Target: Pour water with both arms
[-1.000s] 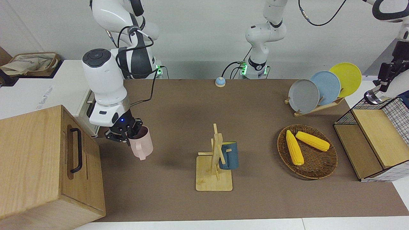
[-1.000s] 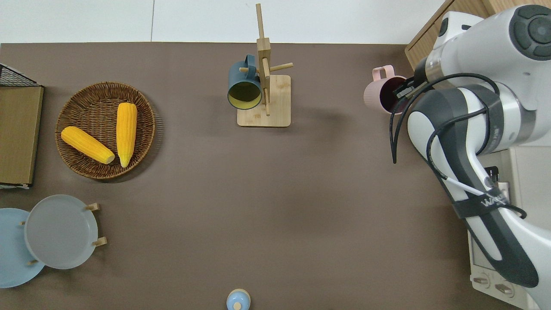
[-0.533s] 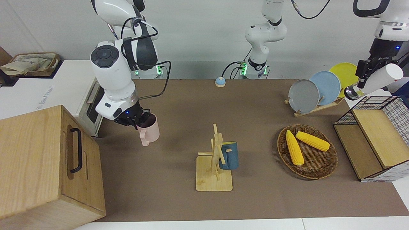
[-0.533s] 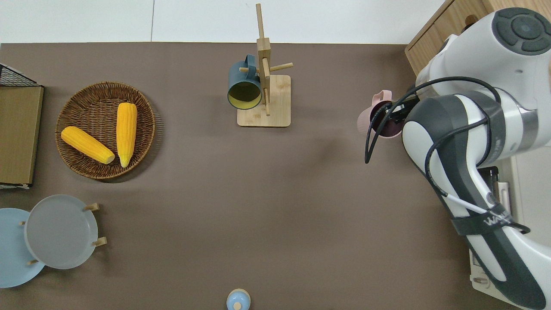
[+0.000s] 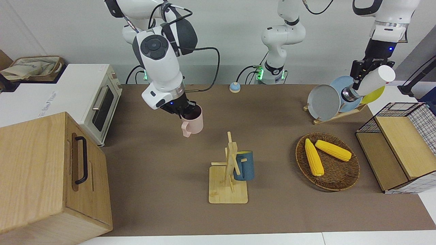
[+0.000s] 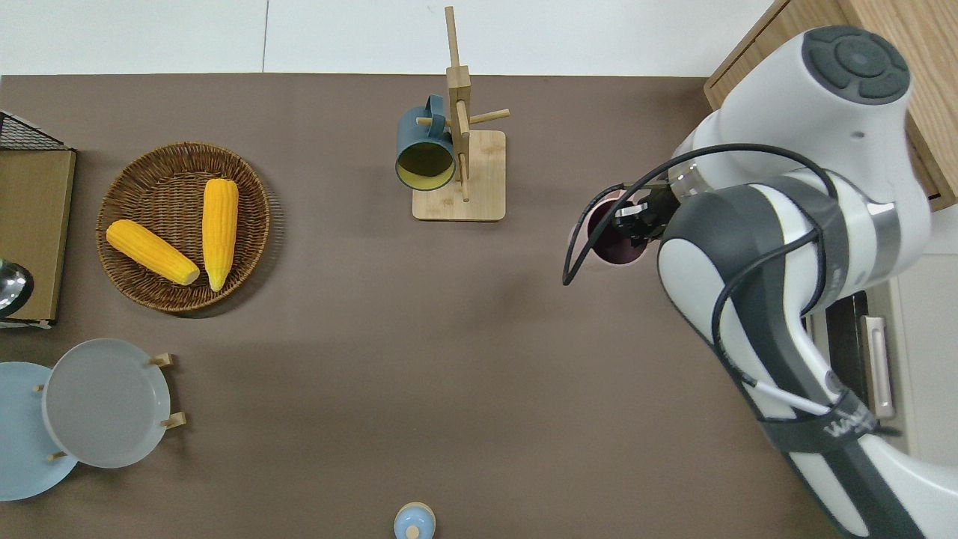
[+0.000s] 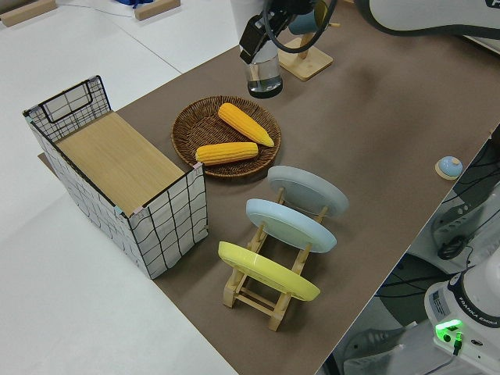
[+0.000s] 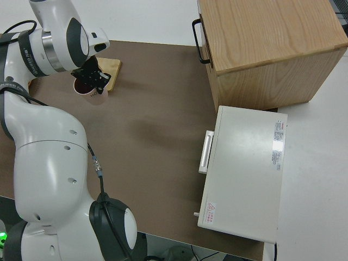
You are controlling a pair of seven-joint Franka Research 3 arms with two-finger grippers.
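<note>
A: Task items? 2 glossy white arms, grey-black joint caps, black cables. Right gripper (image 5: 185,111) has its jaws clamped on the rim of a pink mug (image 5: 192,123), upright, handle pointing away from the robots, dark inside.

B: Where's the mug?

A: In the air over bare brown counter (image 6: 374,337), toward the right arm's end, beside the wooden mug rack (image 6: 459,165). Right arm bends down from above, wrist angled, cable looping past the mug.

B: Left side?

A: Left gripper (image 5: 357,80) is up over the plate rack (image 5: 335,114) end of the counter, jaws closed around a white bottle (image 5: 371,81) with a steel base. Bottle tilted, steel end lower. Forearm near vertical, gripper pointing down.

B: Other stuff?

A: Blue mug (image 6: 423,146) hangs on the rack. Wicker basket (image 6: 247,195) holds 2 corn cobs (image 6: 218,230). 3 plates on the rack: grey plate (image 6: 105,400), blue, yellow. Wire crate (image 7: 125,183) with a wood top, toaster oven (image 8: 244,168), wooden cabinet (image 5: 44,173), small blue bell (image 5: 234,87) near the arm bases.
</note>
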